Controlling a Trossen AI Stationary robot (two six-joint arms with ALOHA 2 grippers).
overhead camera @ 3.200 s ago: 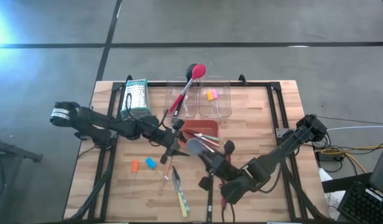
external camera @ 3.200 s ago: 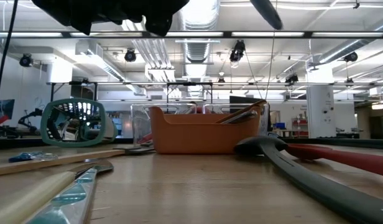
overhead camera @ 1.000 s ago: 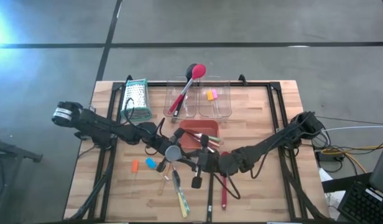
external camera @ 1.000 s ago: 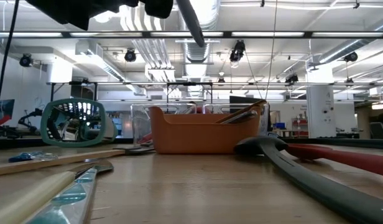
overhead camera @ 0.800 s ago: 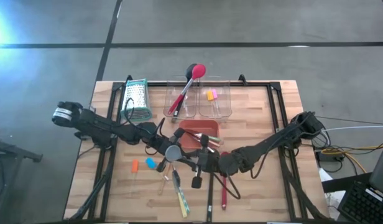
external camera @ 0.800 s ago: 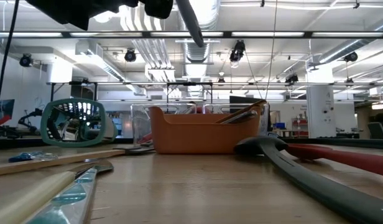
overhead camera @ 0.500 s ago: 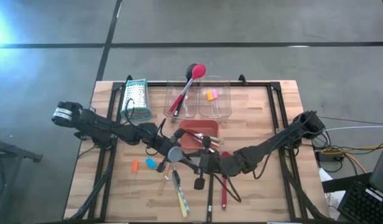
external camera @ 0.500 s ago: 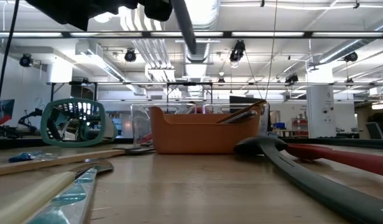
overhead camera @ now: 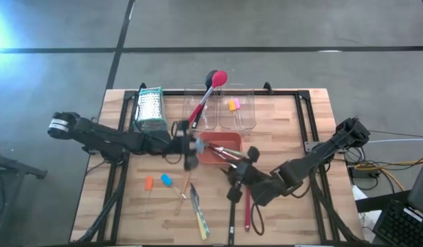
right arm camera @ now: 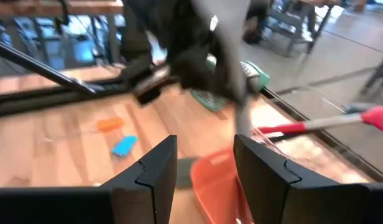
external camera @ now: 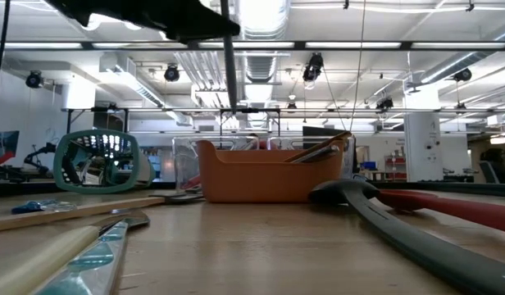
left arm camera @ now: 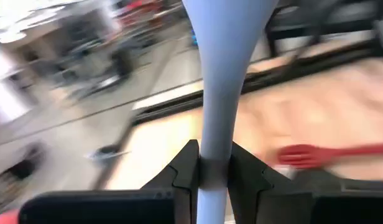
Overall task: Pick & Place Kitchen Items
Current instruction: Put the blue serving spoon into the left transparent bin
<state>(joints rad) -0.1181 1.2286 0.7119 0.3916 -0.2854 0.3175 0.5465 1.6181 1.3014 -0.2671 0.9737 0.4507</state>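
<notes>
At centre frame the left gripper [overhead camera: 186,146] clamps a grey spatula [left arm camera: 216,93], handle hanging near vertical just left of the orange tray [overhead camera: 233,140]; the right gripper [right arm camera: 204,165], open and empty, sits lower right of it

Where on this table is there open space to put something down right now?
The table is bare along its right side, between the clear tubs and the right edge. The near left corner, outside the small orange piece, is also free. The middle is crowded: the left gripper holds a grey spatula beside the orange tray, with the right gripper near it.
</notes>
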